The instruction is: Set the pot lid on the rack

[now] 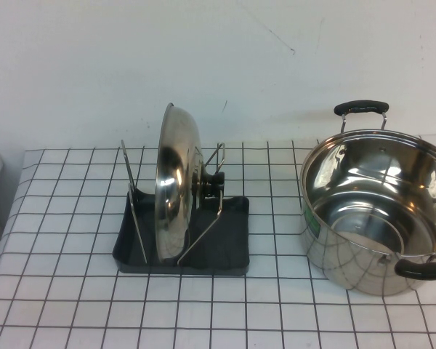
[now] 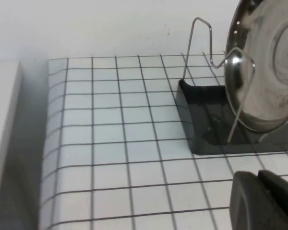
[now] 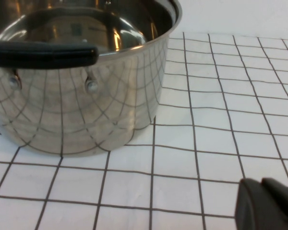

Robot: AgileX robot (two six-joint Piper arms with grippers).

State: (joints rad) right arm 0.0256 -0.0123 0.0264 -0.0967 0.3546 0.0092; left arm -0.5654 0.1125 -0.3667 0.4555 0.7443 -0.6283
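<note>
High view: the pot lid (image 1: 176, 190) is seen standing on edge in the rack (image 1: 229, 247).
Placement is judged done; left gripper (image 2: 264, 203) and right gripper (image 3: 266, 206) are above the surface, both claws shut on nothing.

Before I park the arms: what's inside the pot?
The pot looks empty: bare steel walls and most of the floor show. Its near wall hides the nearest floor strip. The lid stands in the rack.

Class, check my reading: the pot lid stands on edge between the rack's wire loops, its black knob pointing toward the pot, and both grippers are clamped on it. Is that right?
Not quite. Neither gripper touches the pot lid. It stands alone in the rack, as the high view shows, knob toward the pot. The left gripper and right gripper only edge into their wrist views.
</note>
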